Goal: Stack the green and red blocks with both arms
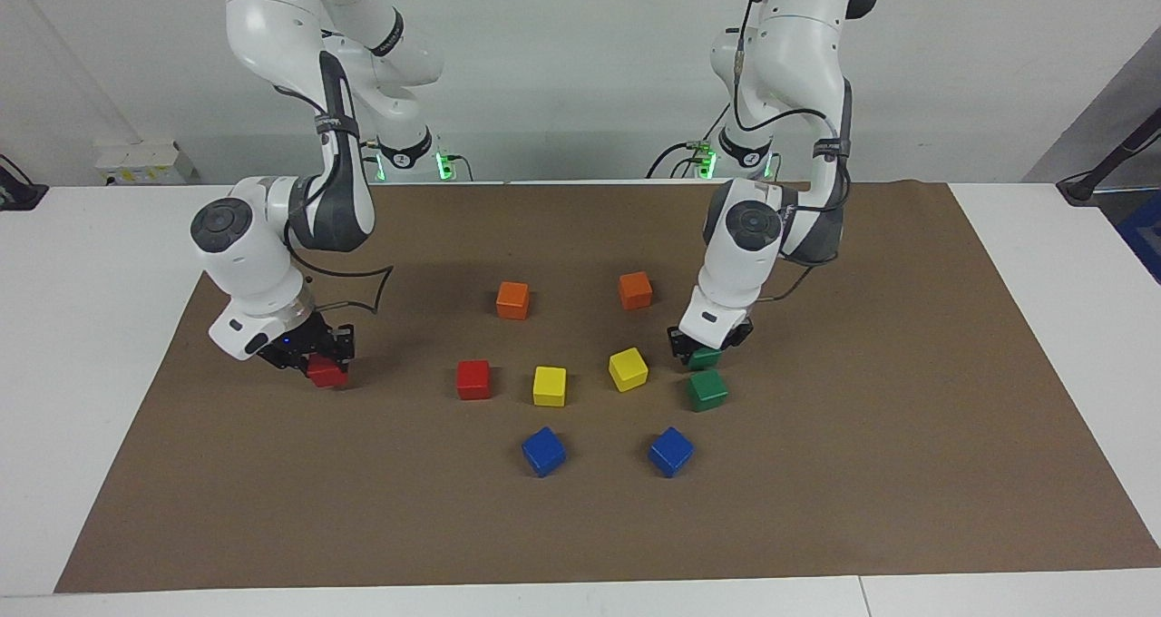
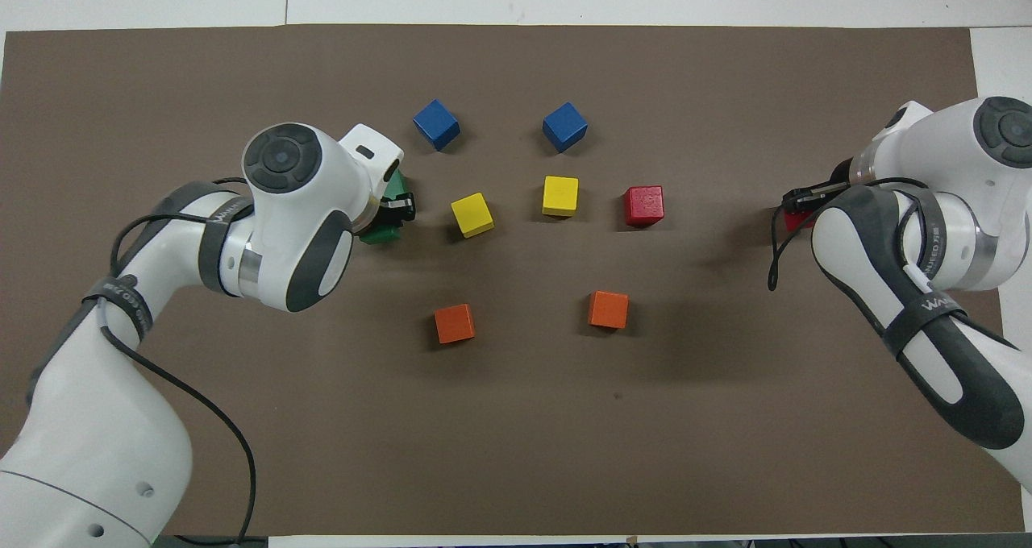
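Observation:
My left gripper [image 1: 703, 351] is shut on a dark green block [image 1: 706, 359], low over the brown mat, right beside the second green block [image 1: 707, 389], which lies on the mat a little farther from the robots. In the overhead view the left gripper [image 2: 393, 213] and wrist cover most of both green blocks [image 2: 377, 234]. My right gripper [image 1: 323, 361] is shut on a red block [image 1: 327, 375], low at the mat near the right arm's end. In the overhead view the right gripper [image 2: 800, 208] hides most of it. The second red block [image 1: 473, 379] [image 2: 644, 205] lies free beside the yellow cubes.
Two yellow cubes [image 1: 549, 386] [image 1: 628, 368] lie between the free red block and the green ones. Two orange cubes [image 1: 512, 299] [image 1: 635, 289] lie nearer to the robots, two blue cubes [image 1: 543, 450] [image 1: 670, 451] farther. All sit on the brown mat [image 1: 862, 472].

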Robot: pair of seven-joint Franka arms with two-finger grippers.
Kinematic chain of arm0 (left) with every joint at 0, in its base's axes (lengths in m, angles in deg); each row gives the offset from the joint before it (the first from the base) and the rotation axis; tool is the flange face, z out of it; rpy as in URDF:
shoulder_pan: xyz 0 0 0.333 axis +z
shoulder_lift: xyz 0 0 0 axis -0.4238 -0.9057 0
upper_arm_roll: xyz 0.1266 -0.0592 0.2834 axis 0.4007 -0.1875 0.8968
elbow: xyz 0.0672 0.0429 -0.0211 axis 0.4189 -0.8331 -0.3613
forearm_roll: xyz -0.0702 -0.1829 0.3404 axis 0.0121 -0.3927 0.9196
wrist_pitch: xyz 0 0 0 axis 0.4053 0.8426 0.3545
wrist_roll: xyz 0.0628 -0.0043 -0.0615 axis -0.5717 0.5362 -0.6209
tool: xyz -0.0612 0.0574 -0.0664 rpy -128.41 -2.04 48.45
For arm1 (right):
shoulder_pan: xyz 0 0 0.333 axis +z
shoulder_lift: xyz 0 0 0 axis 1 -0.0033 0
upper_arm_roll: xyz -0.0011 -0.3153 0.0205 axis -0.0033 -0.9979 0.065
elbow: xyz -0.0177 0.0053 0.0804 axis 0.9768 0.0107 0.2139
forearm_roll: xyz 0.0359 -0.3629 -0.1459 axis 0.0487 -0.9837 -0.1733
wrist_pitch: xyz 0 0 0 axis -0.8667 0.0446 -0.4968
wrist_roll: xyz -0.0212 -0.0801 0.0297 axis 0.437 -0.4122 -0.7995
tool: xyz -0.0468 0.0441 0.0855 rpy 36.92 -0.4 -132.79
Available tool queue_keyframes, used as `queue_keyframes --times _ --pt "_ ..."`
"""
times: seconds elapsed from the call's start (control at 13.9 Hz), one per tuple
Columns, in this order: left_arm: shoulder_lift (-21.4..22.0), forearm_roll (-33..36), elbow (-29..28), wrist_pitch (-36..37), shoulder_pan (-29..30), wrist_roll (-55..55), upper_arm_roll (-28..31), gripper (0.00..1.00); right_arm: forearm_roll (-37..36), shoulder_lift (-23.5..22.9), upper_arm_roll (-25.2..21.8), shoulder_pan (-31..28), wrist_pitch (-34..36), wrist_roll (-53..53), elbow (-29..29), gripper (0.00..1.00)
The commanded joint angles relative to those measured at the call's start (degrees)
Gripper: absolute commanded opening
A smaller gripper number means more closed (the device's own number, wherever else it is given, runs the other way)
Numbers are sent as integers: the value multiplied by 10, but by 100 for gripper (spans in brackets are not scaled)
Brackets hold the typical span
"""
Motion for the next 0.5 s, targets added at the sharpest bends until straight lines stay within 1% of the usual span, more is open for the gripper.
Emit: queue_keyframes --times 0.0,0.14,0.22,0.43 --pt "56 -2 -9 49 56 41 -2 0 -1 4 3 -6 -20 1 -18 0" --pt "66 -2 -11 79 105 106 -1 0 -1 2 3 -10 -21 3 -25 0" --pt "72 -2 -21 82 128 133 0 0 -1 2 3 -10 -23 3 -26 0" --pt "79 -2 -43 73 225 285 0 0 -1 2 3 -11 -24 3 -27 0"
